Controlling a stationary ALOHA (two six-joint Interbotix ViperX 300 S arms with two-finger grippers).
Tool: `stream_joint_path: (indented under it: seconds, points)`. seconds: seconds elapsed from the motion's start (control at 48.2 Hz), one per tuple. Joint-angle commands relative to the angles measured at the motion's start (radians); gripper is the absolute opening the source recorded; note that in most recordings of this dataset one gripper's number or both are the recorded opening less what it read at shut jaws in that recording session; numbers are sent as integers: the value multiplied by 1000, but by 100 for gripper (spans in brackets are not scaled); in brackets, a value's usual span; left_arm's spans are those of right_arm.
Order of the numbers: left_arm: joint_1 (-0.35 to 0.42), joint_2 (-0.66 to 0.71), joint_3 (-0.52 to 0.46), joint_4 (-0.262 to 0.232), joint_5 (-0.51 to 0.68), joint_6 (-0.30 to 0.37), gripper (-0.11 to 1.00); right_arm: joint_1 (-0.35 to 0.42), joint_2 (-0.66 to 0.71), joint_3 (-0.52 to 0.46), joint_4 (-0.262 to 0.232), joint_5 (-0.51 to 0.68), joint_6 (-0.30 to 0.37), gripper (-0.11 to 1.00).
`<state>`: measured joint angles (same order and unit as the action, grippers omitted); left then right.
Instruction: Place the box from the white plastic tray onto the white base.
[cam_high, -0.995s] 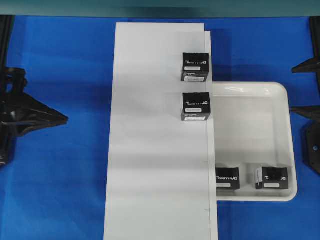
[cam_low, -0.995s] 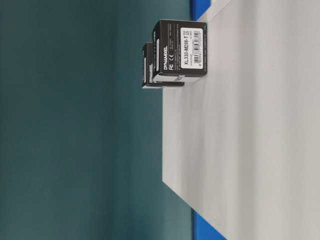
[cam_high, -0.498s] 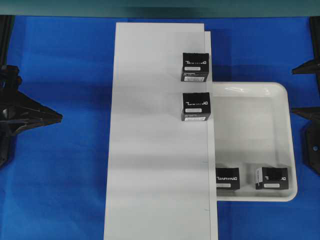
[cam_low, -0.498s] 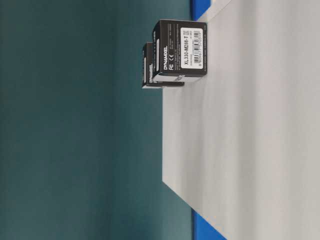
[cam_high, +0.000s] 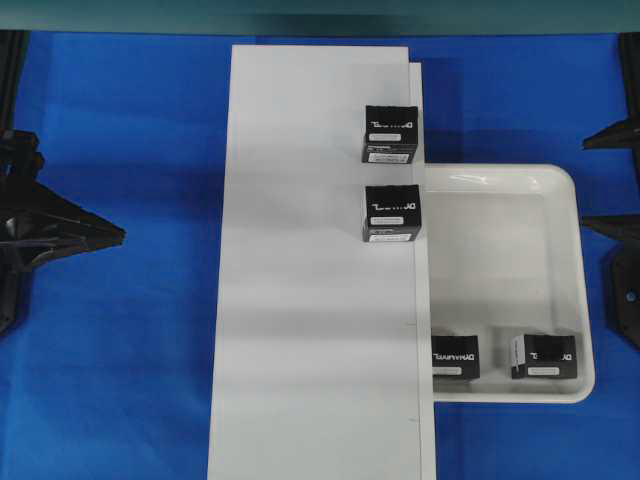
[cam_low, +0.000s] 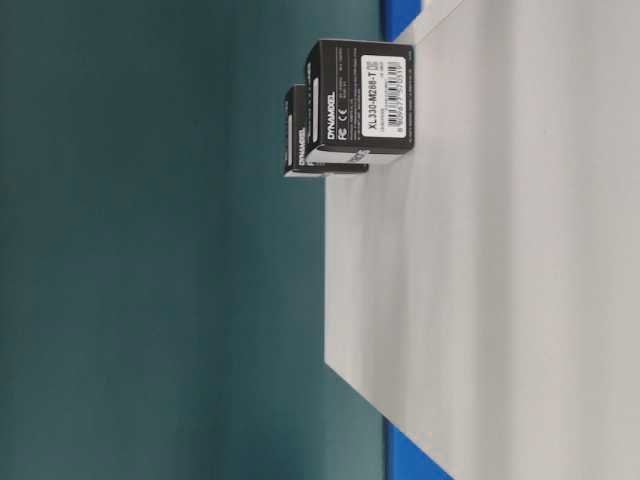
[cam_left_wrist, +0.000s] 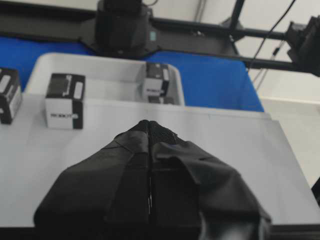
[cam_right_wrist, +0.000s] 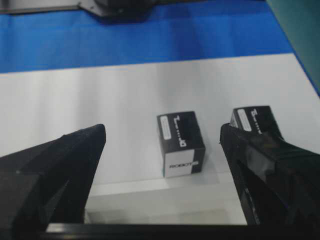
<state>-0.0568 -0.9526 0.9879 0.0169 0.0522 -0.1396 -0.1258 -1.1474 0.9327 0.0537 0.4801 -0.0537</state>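
The long white base (cam_high: 300, 260) runs down the middle of the table. Two black boxes (cam_high: 391, 134) (cam_high: 392, 213) stand on its right side. The white plastic tray (cam_high: 580, 280) lies against the base's right edge, with two more boxes (cam_high: 455, 356) (cam_high: 544, 355) along its near rim. My left gripper (cam_high: 120, 236) is shut and empty, out over the blue cloth left of the base. My right gripper (cam_high: 612, 180) stands wide open at the right edge, beyond the tray. In the right wrist view the right gripper (cam_right_wrist: 162, 130) frames one box on the base (cam_right_wrist: 180, 142).
Blue cloth (cam_high: 130, 380) covers the table around the base and tray. A teal wall (cam_low: 150, 250) stands behind. The base's left half and near end carry nothing. The arms' dark frames (cam_left_wrist: 125, 25) sit at the table's sides.
My left gripper has drawn back a little to the left, still shut. The boxes, tray, base and right gripper have not moved.
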Motion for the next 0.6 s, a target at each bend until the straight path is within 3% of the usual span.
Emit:
stream_joint_path:
  seconds: [0.0,0.581]
  points:
    - [-2,6,-26,3,-9,-2,-7,2,3,-5,3,-12,11,97]
    - [-2,5,-26,3,-9,2,-7,2,-15,6,3,-12,37,97]
